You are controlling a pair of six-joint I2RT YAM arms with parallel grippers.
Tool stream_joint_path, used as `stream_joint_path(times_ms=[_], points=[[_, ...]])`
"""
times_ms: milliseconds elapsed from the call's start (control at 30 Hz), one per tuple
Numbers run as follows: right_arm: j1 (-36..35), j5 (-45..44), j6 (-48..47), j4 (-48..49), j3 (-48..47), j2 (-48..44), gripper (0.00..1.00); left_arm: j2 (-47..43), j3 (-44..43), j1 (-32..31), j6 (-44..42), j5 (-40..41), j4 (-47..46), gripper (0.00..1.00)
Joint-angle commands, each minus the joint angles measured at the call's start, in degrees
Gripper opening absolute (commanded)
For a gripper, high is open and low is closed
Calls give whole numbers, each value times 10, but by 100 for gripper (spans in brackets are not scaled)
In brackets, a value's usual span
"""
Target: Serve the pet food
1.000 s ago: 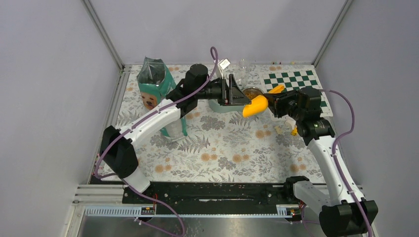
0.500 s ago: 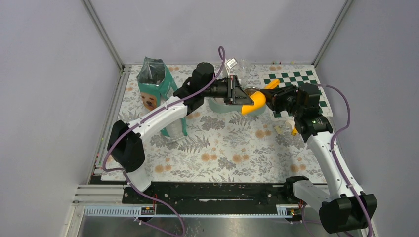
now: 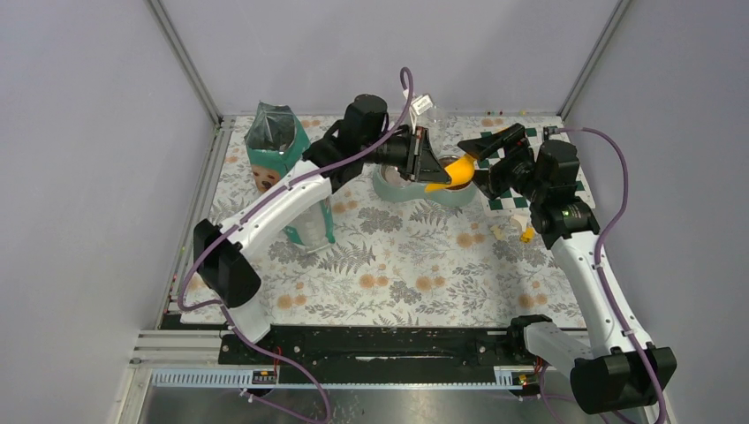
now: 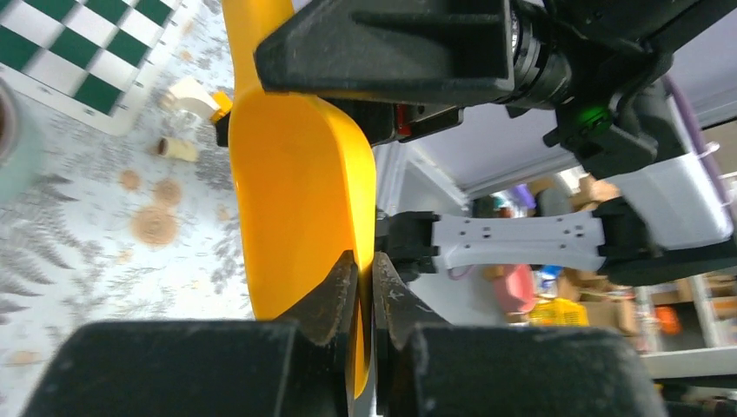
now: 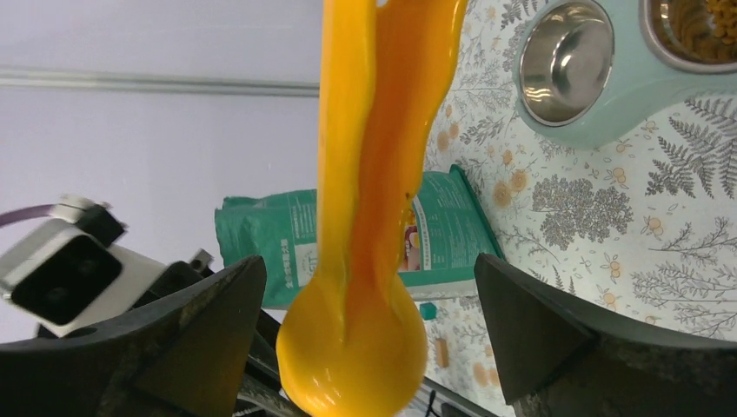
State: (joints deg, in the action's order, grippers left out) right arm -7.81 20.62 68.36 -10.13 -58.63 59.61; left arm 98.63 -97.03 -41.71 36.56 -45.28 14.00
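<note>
The yellow-orange scoop (image 3: 452, 172) hangs over the teal double-bowl feeder (image 3: 402, 190) at the back of the table. My left gripper (image 3: 431, 168) is shut on the thin edge of the scoop's cup (image 4: 295, 200), the jaws pinching the plastic. My right gripper (image 5: 369, 330) stands wide open around the scoop's handle (image 5: 374, 217), with both fingers clear of it. The pet food (image 5: 706, 24), brown kibble, lies in one feeder bowl; the other steel bowl (image 5: 565, 56) is empty. In the top view the scoop hides the kibble.
The teal pet food bag (image 3: 278, 155) stands open at the back left, beside the left arm. A green checkered mat (image 3: 530, 141) lies at the back right under the right gripper (image 3: 487, 157). Small loose pieces (image 3: 521, 234) lie beside the right arm.
The left gripper closed on the scoop's cup and the right gripper opened off the handle. Both grippers and the scoop shifted slightly toward the back.
</note>
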Motion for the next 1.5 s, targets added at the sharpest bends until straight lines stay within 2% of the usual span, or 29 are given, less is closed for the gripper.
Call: stream_joint_path(times_ms=[0, 100, 167, 233, 333, 467, 600, 800, 1067, 1267, 1467], points=[[7, 57, -77, 8, -34, -13, 99, -31, -80, 1, -229, 51, 156, 0], [18, 93, -95, 33, -36, -21, 99, -53, -103, 0, -329, 68, 222, 0], [25, 118, -97, 87, -27, -30, 99, -66, -111, 1, -393, 77, 259, 0], [26, 143, -99, 143, -20, -40, 99, -78, -118, 1, -434, 82, 293, 0], [26, 154, -107, 155, -30, -42, 99, -100, -116, 0, -471, 100, 311, 0], [26, 111, -81, 110, -42, -41, 99, -128, -106, 0, -501, 142, 307, 0], [22, 95, -28, 122, -44, -34, 98, -156, -88, -1, -526, 158, 293, 0], [18, 116, -50, 56, -112, -2, 94, -178, -68, -5, -570, 161, 293, 0], [7, 141, -33, 57, -129, 12, 96, -185, -52, -33, -637, 220, 290, 0], [-8, 164, -29, 53, -126, 29, 94, -213, -3, -55, -696, 266, 237, 0], [-13, 193, -17, 50, -125, 31, 87, -248, 60, -67, -757, 285, 187, 0]])
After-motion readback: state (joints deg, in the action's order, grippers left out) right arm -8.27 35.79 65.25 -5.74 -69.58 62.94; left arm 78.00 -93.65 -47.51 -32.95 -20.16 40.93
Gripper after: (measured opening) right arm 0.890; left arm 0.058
